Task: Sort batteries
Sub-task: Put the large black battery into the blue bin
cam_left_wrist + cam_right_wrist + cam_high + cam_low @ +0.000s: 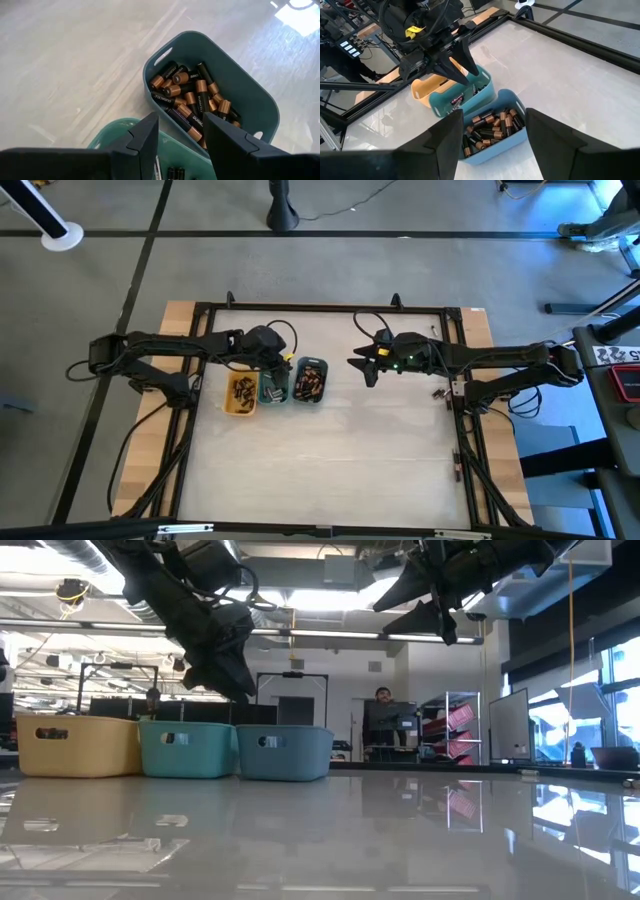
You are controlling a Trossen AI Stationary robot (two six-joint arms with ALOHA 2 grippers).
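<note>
Left tool [277, 370] — fingers apart, empty — above green tray [273, 387]; right tool [362, 366] likewise apart beside batteries [309, 383].

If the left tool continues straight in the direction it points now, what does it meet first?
Probably the blue tray of batteries ahead of the left tool, whose fingers stand apart and empty. Depth is unclear; the green tray lies just short of it.

Grey concrete floor [200, 260], bright ceiling lights [330, 600], windows [610, 690] at right.
</note>
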